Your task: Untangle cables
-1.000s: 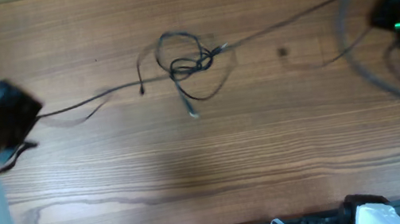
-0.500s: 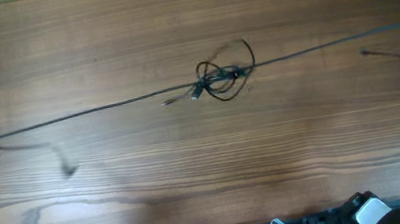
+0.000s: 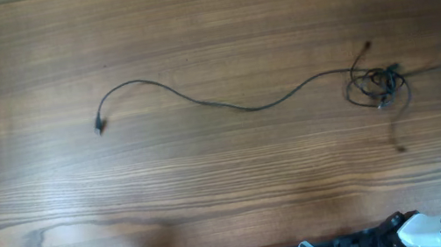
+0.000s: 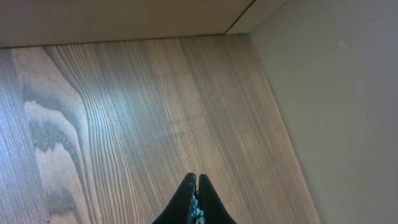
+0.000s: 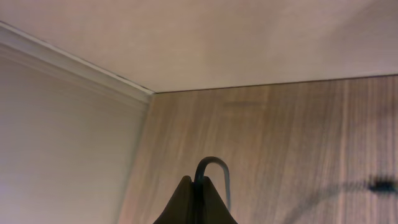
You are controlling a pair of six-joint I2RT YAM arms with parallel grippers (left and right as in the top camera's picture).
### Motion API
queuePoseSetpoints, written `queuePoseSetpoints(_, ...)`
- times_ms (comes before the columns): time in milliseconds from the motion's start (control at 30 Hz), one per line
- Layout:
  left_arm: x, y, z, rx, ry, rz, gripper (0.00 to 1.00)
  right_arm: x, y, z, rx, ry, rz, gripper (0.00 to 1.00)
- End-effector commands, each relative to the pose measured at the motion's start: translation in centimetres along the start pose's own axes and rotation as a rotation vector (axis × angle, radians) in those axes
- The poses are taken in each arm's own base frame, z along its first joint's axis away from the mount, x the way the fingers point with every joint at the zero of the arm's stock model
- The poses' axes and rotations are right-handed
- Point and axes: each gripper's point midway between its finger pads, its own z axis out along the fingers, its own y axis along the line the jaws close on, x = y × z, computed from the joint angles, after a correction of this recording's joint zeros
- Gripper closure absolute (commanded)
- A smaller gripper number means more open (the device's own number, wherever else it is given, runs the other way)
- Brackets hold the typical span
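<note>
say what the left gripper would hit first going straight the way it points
Probably the bare wood-grain surface ahead of the left gripper; nothing else lies in that line. Beyond it is a pale panel, though depth is unclear.

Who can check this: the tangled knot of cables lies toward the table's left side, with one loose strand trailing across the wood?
Wrong side: the overhead view shows the knot toward the right side of the table. One loose strand does trail across the wood.
</note>
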Motion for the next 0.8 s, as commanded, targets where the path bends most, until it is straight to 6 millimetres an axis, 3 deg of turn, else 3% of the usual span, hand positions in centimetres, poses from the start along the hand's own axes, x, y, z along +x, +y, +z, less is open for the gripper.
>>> queuePoseSetpoints(0, 0.0, -0.9, -0.1, 0.041, 0.003, -0.003, 0.96, -0.6, 0.2, -0.4, 0.018, -0.032, -0.036, 0.96)
queuePoseSetpoints(167, 0.5, -2.0, -0.1, 0.067, 0.009, 0.020, 0.96, -0.2, 0.7, -0.3, -0.008, -0.011, -0.071, 0.95)
queuePoseSetpoints(267, 2.9, -5.5, -0.3, 0.144, 0.054, 0.096, 0.96, 2.6, 4.7, -0.4, -0.176, 0.081, -0.228, 0.96)
queuePoseSetpoints(333, 9.3, -12.0, -1.1, 0.291, 0.173, 0.263, 0.96, 8.3, 9.6, -1.3, -0.357, 0.249, -0.279, 0.96)
queuePoseSetpoints(367, 10.7, -13.1, -1.3, 0.316, 0.198, 0.291, 0.96, 10.0, 10.8, -1.6, -0.391, 0.291, -0.289, 0.96)
queuePoseSetpoints(467, 18.9, -18.2, -2.7, 0.443, 0.352, 0.459, 0.96, 17.6, 15.4, -3.8, -0.508, 0.440, -0.404, 0.96)
queuePoseSetpoints(533, 25.0, -20.9, -4.3, 0.530, 0.466, 0.568, 0.96, 23.4, 18.5, -6.4, -0.613, 0.530, -0.530, 0.96)
queuePoseSetpoints(600, 30.0, -22.6, -6.0, 0.591, 0.530, 0.664, 0.96, 29.6, 21.3, -10.6, -0.767, 0.625, -0.678, 0.96)
queuePoseSetpoints(667, 33.9, -23.6, -7.7, 0.643, 0.574, 0.735, 0.96, 34.6, 22.6, -14.6, -0.893, 0.697, -0.812, 0.96)
queuePoseSetpoints(767, 36.5, -23.8, -8.6, 0.647, 0.577, 0.795, 0.96, 40.0, 22.5, -18.5, -0.943, 0.742, -0.963, 0.95)
